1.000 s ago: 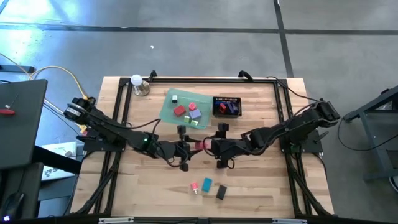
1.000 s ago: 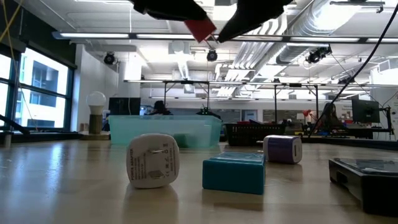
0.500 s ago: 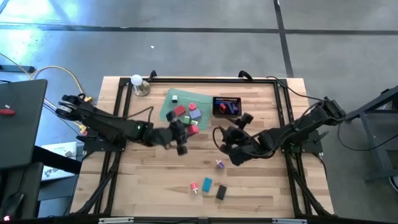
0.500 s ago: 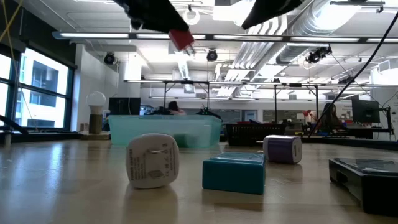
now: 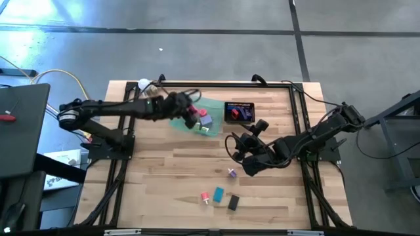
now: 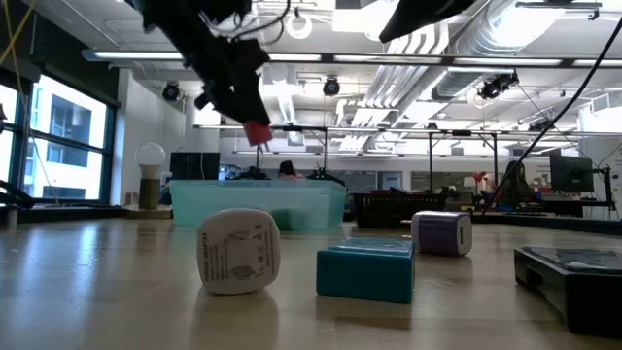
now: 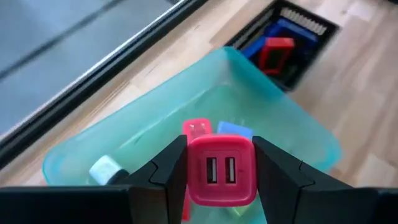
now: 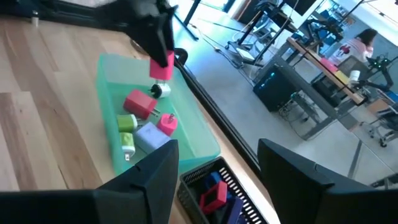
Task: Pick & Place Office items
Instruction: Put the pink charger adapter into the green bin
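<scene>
My left gripper (image 5: 192,118) hovers over the translucent green tray (image 5: 216,103) at the table's far side, shut on a pink-red charger cube (image 7: 221,169) that also shows in the low view (image 6: 257,133). The tray holds several small items, among them a red block (image 8: 140,102) and a lavender one (image 8: 152,135). My right gripper (image 5: 239,149) hangs open above the table's middle, with nothing between its fingers (image 8: 152,177). A purple cube (image 5: 231,172), a pink-white piece (image 5: 205,196), a teal block (image 5: 218,193) and a black block (image 5: 233,202) lie on the wood toward the near edge. My left gripper pinches the charger cube by two opposite side faces (image 7: 191,169) between its two fingers. The cube's face with two slots points back at the wrist. The fingers slant downward, coming from the table's left. The cube hangs clear above the tray.
A black mesh basket (image 5: 239,112) with red and blue things stands right of the tray. A lamp with a white bulb (image 5: 146,87) sits at the far left corner. A black frame (image 5: 210,83) borders the table. Bare wood lies left of the near items.
My left gripper has swung from the table's middle toward the far edge, rolling as it went, and now holds the charger cube over the tray. My right gripper has drawn back a little toward the right and turned, then kept still.
</scene>
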